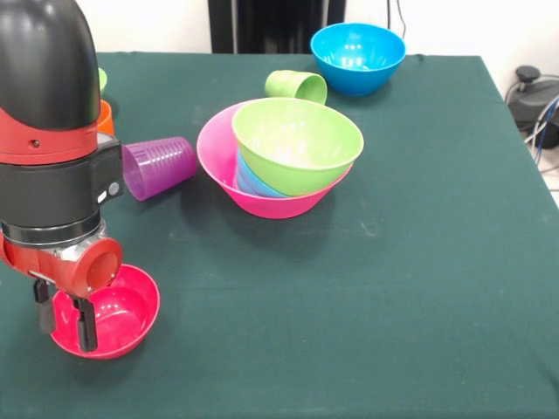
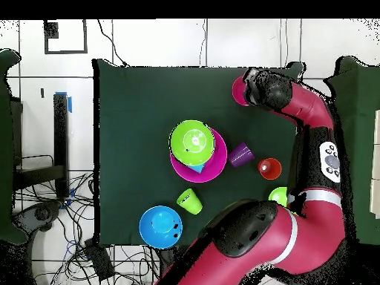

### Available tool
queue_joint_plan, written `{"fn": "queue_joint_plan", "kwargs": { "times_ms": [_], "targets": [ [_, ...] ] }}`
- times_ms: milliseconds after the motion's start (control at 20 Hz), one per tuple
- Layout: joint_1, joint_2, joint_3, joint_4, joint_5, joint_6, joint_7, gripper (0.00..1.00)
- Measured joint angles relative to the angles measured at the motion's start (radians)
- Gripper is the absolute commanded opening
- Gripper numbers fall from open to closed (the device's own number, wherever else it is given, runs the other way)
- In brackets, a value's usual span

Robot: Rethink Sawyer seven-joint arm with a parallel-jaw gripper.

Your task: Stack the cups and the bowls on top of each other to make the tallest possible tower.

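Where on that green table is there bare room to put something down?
The widest bare stretch of the green cloth table runs from the large pink plastic bowl to the near edge and the right side. It is crowded behind: a purple plastic cup and a light green cup lie beside the pile. The tool occupies the small red bowl.

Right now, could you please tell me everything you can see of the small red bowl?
The small red bowl is round, glossy plastic, standing upright and empty on the green cloth near a table corner, apart from the other pieces. The gripper is at its rim: one black finger hangs inside the bowl, the other outside its wall. From overhead, the arm covers most of it.
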Motion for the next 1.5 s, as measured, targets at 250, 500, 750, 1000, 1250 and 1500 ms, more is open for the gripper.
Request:
{"fn": "queue_joint_plan", "kwargs": {
  "times_ms": [250,500,750,1000,1250,1500],
  "targets": [
    [-0.005,0.0,0.005,0.0,-0.001,0.0,0.0,1.0],
    [-0.015,0.0,0.016,0.0,-0.002,0.0,0.0,1.0],
    [-0.028,0.0,0.028,0.0,-0.003,0.0,0.0,1.0],
    [-0.05,-0.011,0.039,0.01,-0.006,0.0,0.0,1.0],
    [-0.066,-0.027,0.054,0.039,-0.008,0.0,0.0,1.0],
    [-0.09,-0.063,0.086,0.103,-0.025,0.005,-0.021,1.0]
  ]
}}
